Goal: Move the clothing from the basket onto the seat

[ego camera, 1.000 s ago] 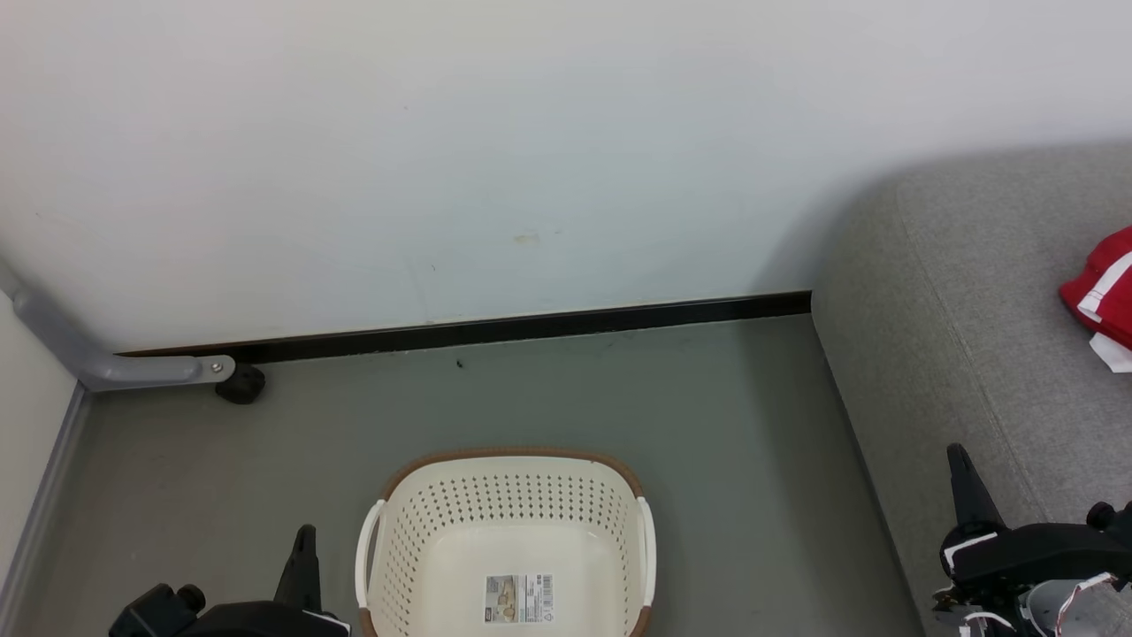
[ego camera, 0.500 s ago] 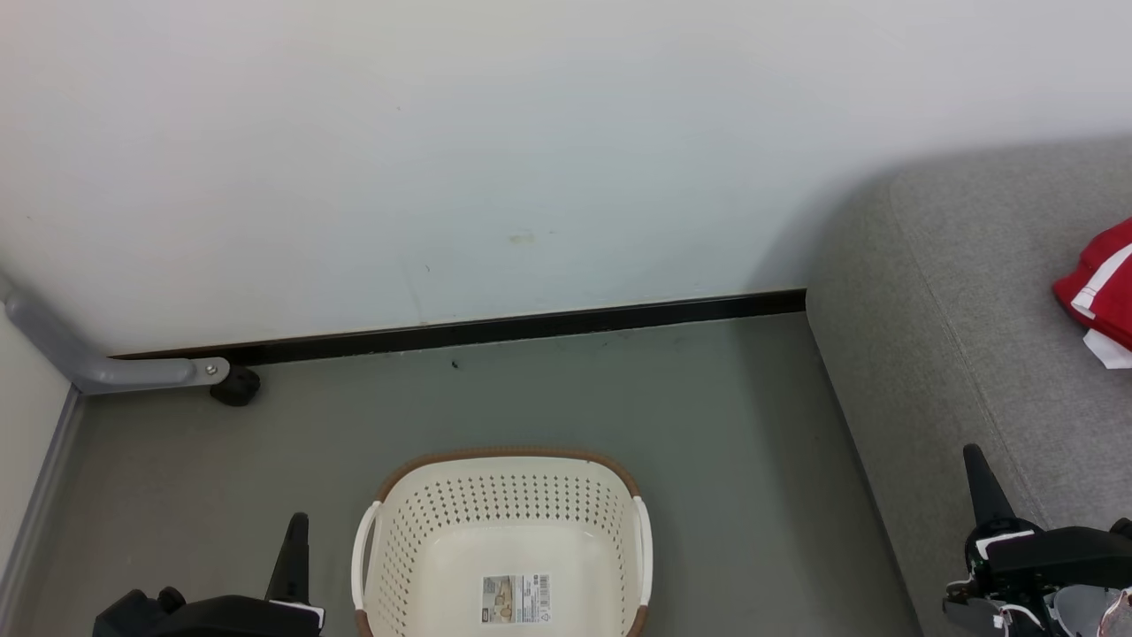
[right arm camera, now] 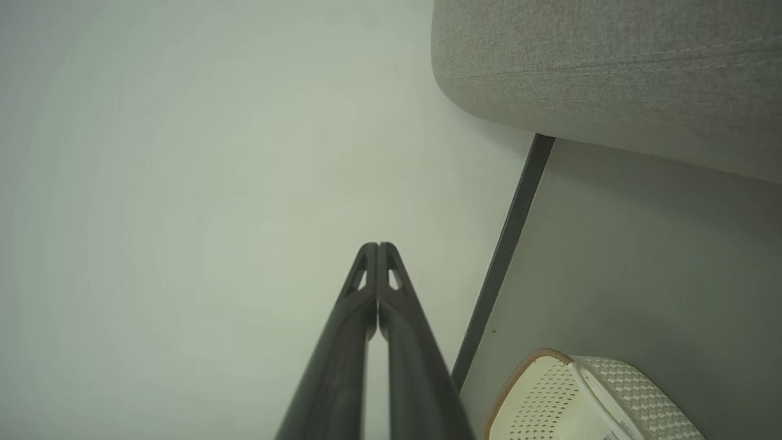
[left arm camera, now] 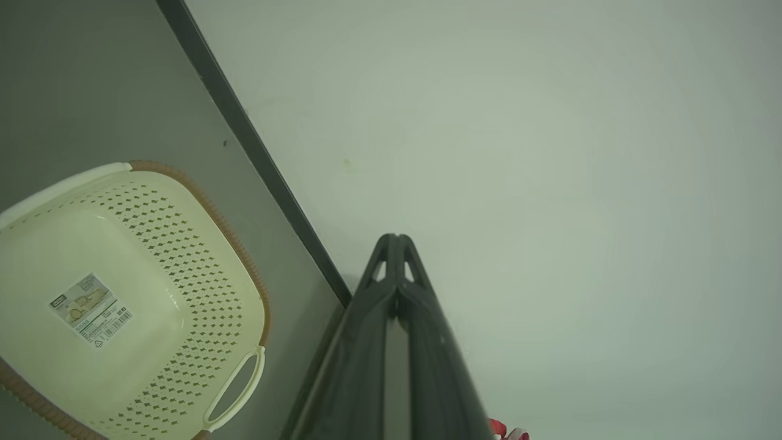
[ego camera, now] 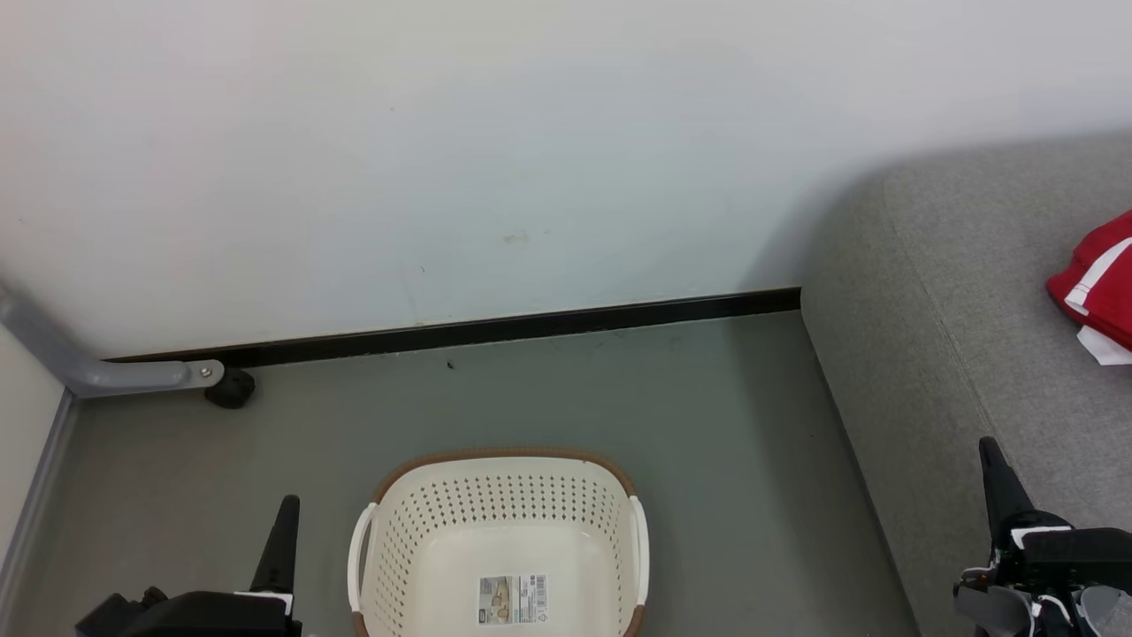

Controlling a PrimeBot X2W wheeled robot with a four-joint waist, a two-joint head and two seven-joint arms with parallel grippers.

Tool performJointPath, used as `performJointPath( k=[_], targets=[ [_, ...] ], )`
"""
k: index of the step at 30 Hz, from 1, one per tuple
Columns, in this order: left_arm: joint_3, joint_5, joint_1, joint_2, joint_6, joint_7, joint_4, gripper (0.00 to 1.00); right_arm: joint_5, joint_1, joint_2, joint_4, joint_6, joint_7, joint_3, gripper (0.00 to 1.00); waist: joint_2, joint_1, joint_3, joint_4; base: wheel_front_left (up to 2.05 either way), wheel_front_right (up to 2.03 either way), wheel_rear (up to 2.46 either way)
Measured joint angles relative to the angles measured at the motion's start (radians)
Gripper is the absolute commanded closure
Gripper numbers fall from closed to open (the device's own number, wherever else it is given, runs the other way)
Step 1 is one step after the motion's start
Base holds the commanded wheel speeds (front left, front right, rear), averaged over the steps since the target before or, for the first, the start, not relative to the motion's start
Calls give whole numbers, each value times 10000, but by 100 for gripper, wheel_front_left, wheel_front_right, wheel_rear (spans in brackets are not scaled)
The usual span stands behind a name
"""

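1. Fingers of the left gripper [left arm camera: 396, 243] press together tip to tip, gripping nothing, just left of the basket [ego camera: 500, 509].
2. Right gripper [right arm camera: 377, 252] is likewise pinched closed on nothing, over the near edge of the seat [ego camera: 955, 354].
3. Basket stands on the grey floor [ego camera: 707, 407] between the two grippers, its label sticker [ego camera: 512, 599] showing on the inside bottom.
4. Red clothing [ego camera: 1101, 283] with white stripes lies on the seat at the far right, well apart from the basket.
5. White wall [ego camera: 531, 133] with a dark baseboard [ego camera: 531, 326] stands behind.
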Motion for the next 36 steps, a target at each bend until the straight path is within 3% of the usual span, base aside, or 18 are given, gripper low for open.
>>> performJointPath(
  k=[14,36],
  targets=[
    [341,-1833,-106,-38,-309,487,-295,100,1747,35,199,-232,171,512,-593,100,0,0,12,-76,0,0,0],
    [347,-1841,-108,-44,-309,493,-313,100,1758,47,217,-253,171,512,-616,100,0,0,14,-76,0,0,0]
  ],
)
